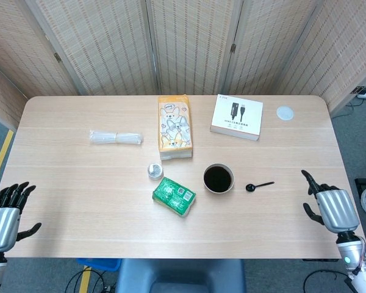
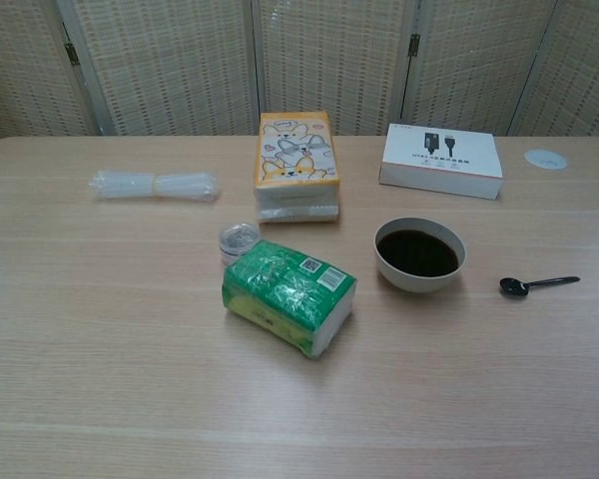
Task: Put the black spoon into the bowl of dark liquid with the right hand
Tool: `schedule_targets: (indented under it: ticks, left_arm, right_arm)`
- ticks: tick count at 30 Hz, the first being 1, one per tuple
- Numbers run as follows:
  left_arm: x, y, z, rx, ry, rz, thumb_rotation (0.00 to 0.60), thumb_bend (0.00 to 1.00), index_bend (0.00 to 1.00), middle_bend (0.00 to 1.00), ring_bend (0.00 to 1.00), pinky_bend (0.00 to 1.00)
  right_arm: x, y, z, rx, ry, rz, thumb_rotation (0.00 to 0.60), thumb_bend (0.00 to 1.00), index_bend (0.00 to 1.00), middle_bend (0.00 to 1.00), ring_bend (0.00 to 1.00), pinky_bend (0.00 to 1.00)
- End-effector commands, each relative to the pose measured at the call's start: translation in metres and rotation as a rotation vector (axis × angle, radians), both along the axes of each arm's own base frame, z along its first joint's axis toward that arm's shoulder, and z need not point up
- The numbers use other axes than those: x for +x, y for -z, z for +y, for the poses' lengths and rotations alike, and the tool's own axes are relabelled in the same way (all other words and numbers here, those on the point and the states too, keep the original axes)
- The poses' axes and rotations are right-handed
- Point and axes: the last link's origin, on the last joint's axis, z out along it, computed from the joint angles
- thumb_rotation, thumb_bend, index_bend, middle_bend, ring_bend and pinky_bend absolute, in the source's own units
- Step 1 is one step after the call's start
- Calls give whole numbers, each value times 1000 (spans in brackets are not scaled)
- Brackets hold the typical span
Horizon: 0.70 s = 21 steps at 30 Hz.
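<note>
Head view: small black plastic spoon [image 1: 258,185] lies flat on the light wooden surface [image 1: 79,183], just beside the grey bowl of dark liquid [image 1: 218,178], at the bowl's 3 o'clock. Spoon's scoop end points at the bowl, handle runs away toward 2 o'clock. Not touching the bowl.

Right hand [image 1: 329,206] is over the surface's near right corner, at about 4 o'clock from the spoon and well apart from it. Its index finger is extended, the other fingers [image 1: 307,178] partly curled, holding nothing. Left hand [image 1: 5,213] sits off the near left edge, 8 o'clock from the bowl, fingers [image 1: 15,190] spread, nothing in them.

Other items: green plastic-wrapped tissue pack [image 1: 173,196] at the bowl's 8 o'clock, near it. Small clear round container [image 1: 155,171] just beside that pack, at its 11 o'clock. Orange tissue pack with cartoon dog print [image 1: 174,126] at 11 o'clock from the bowl. White flat box with a cable picture [image 1: 236,116] at the bowl's 1 o'clock. Clear plastic-wrapped bundle [image 1: 116,138] at far 10 o'clock. Small white round disc [image 1: 285,112] near the far right edge.

Chest view: neither hand shows. Spoon [image 2: 536,285] flat on the surface [image 2: 110,349], at 3 o'clock from the bowl [image 2: 419,253], small gap between them. Green pack [image 2: 288,295] at the bowl's 8 o'clock, clear container [image 2: 240,239] touching or just behind it, can't tell which. Orange pack [image 2: 296,164], white box [image 2: 440,160], clear bundle [image 2: 155,185] and disc [image 2: 545,158] sit along the far half.
</note>
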Motion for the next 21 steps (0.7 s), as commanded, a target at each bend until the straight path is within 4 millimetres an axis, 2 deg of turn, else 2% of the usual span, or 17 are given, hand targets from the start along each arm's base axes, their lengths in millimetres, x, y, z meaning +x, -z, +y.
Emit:
schedule_targets:
  ticks: [1,4,11,21]
  left_arm:
    - [0,0,-1,0,-3,1,600,136,182,143,121,155]
    - [-1,-1,-1,2,-6,0,600,136,182,143,121,155]
    - [0,-2,-2,6,-5,-2,600,136,183,143,121,155]
    - [0,-1,-4,-1,-13,2,600,136,183,143,121,155]
  right_arm:
    - [3,11,-14,57,-3,24,600,407,148,685,772,933]
    - [0,24,-25,128,20,42,600,477,182,729,848,993]
    - [-3,57,-48,264,56,59,600,641,200,834,984,1000]
    - [-6,88,-65,342,72,58,600,705,205,883,1000,1000]
